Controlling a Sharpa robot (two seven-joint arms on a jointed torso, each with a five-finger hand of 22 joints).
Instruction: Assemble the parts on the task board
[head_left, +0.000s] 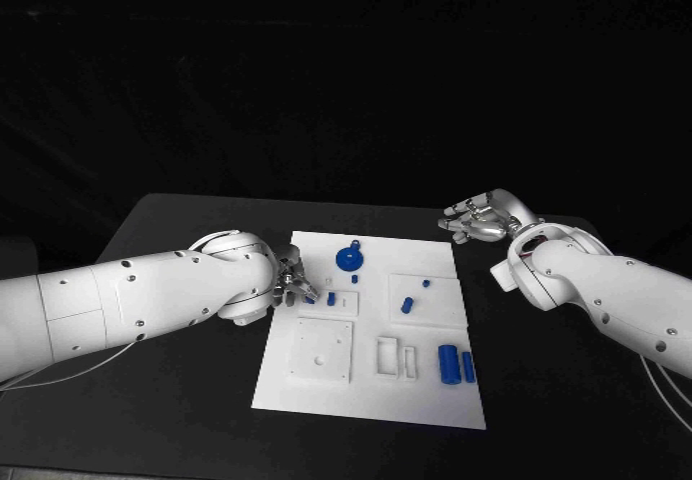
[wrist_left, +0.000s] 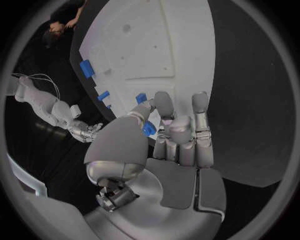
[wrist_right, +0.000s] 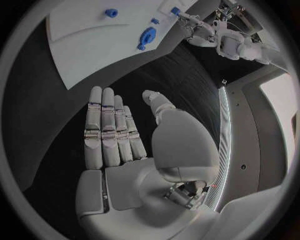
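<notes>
The left hand (head_left: 293, 285) is pinching a small blue part (wrist_left: 148, 129) between thumb and fingertips at the board's (head_left: 317, 410) left edge. The right hand (head_left: 483, 220) is hovering released, fingers extended, over the tabletop (head_left: 188, 420) beyond the board's far right corner.

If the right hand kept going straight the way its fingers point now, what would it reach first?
Probably bare black table, then the task board edge. The right hand is open with nothing between its fingers and the board, though its height over the table is unclear.
</notes>
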